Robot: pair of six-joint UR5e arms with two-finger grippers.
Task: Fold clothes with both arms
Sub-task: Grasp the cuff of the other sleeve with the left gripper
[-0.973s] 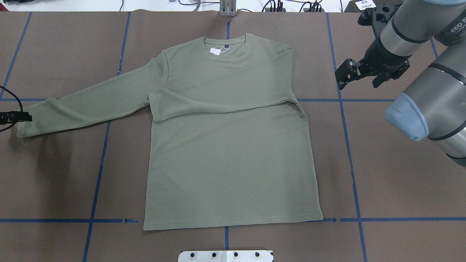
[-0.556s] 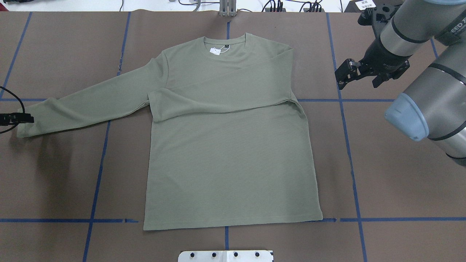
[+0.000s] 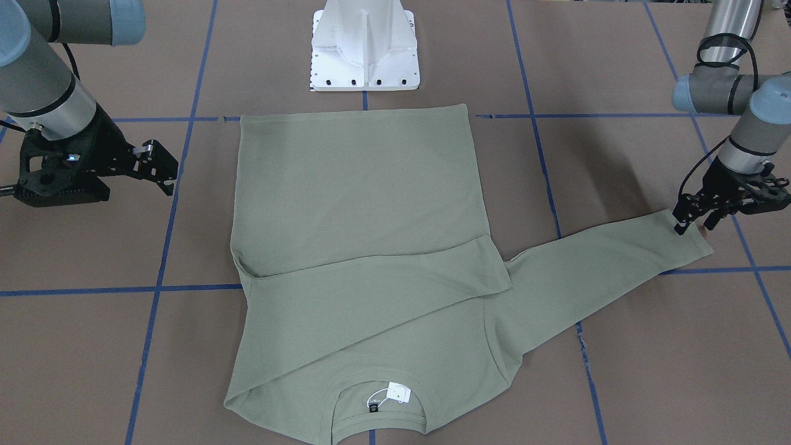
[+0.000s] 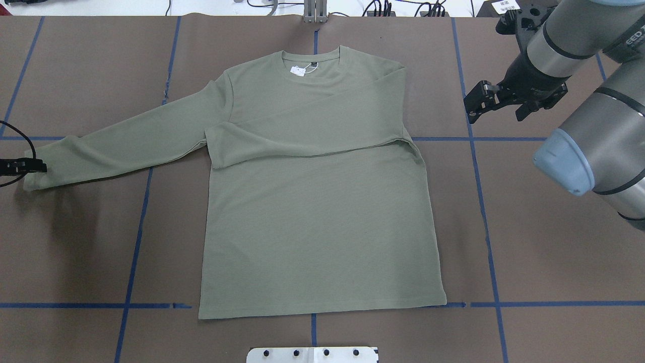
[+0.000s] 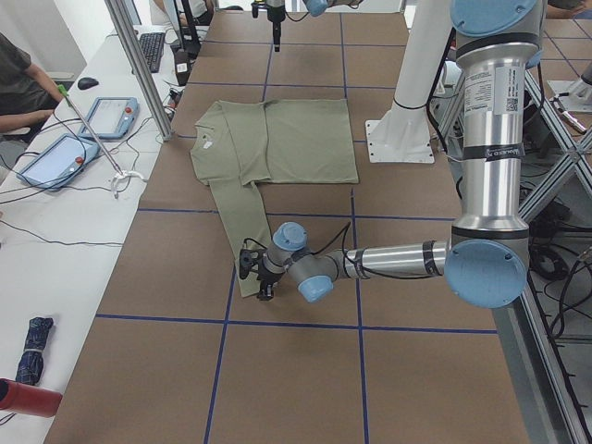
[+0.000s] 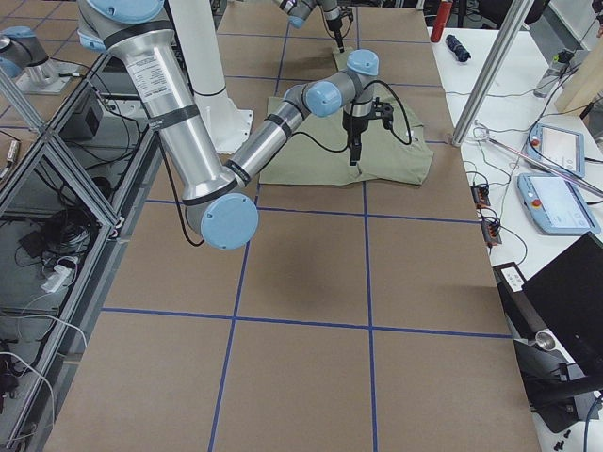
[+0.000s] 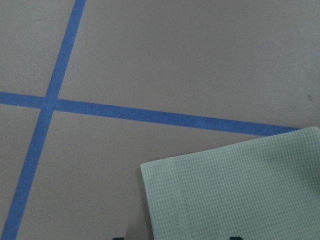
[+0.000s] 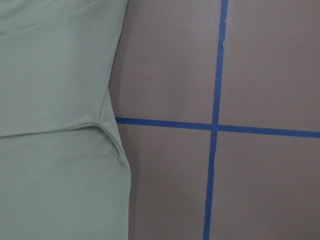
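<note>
Sage-green long-sleeved knit shirt lies flat on the brown paper-covered table, neck away from the robot, white paper tag in the collar. Shirt's sleeve on robot's right is folded across the chest. The other sleeve runs straight out from the shirt to robot's left. Left gripper sits at that sleeve's cuff, jaws apart; can't tell if it touches the fabric. Right gripper is off the shirt, near its right shoulder, jaws wide, holding nothing.

Overhead and front cameras face each other across the shirt; wrist cameras look straight down, close.
</note>
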